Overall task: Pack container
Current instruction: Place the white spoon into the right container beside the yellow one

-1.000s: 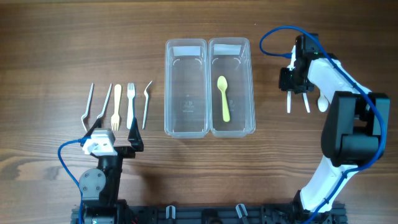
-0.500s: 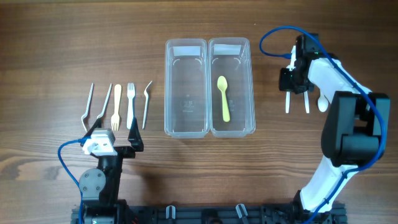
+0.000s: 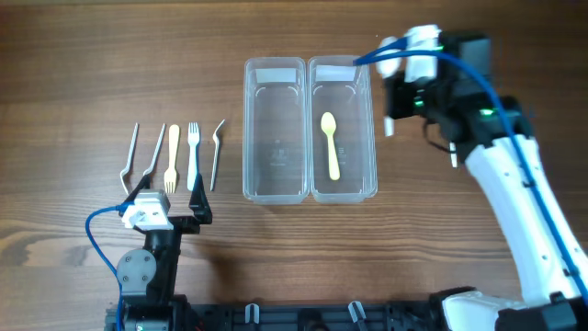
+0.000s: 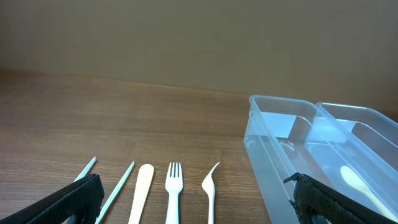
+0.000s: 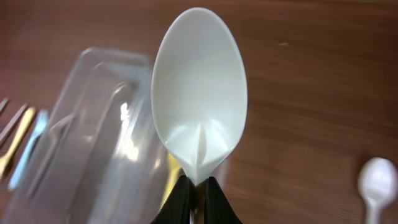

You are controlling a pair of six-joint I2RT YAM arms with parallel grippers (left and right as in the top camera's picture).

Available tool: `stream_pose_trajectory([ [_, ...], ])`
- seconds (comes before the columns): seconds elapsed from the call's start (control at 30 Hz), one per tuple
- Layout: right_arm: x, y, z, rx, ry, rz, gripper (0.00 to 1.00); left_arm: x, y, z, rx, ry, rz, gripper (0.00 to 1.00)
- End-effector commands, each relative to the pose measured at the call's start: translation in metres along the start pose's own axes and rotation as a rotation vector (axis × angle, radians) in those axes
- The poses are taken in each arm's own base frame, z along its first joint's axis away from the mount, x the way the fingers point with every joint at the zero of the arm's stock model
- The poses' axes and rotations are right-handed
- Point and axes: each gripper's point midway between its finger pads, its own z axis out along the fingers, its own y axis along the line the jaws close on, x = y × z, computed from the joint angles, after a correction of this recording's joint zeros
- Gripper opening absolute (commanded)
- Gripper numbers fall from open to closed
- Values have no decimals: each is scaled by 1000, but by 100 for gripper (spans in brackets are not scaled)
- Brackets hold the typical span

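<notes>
While the wooden bench holds two clear containers, the right container containing a green spoon, the right end effector hangs beside its far corner, pinching a white spoon. Likely mid-carry: next, lower and release it inside. Left end effector sits spread.

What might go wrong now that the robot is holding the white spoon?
1. The right gripper pinches the white spoon only by its thin handle, so it might twist or slip out.
2. The arm is close to the edge of the right bin, so the spoon may bump the wall and land on the table instead.
3. It might drop crookedly onto the yellow spoon lying inside.
</notes>
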Motion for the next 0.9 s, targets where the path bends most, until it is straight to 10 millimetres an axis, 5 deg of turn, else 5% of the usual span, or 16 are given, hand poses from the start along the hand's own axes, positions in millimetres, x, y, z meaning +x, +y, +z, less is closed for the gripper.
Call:
stream_pose_trajectory([
  [0.0,32,21,48,-50,137,25,4,3,-4,0,24,6,-13,100],
  [0.1,47,31,86,-73,196,37,4,3,-4,0,24,6,-13,100],
  [0.23,61,39,111,-99,241,52,8,3,-4,0,24,6,-13,100],
  [0.3,61,39,111,-99,242,45,45,3,-4,0,24,6,-13,100],
  [0.4,46,32,93,-85,196,26,64,3,-4,0,24,6,-13,100],
  [0.57,10,-35,17,134,74,4,69,3,-4,0,24,6,-13,100],
  [0.73,38,-131,-47,460,163,25,69,3,-4,0,24,6,-13,100],
  [0.87,62,-180,-46,480,213,162,67,3,-4,0,24,6,-13,100],
])
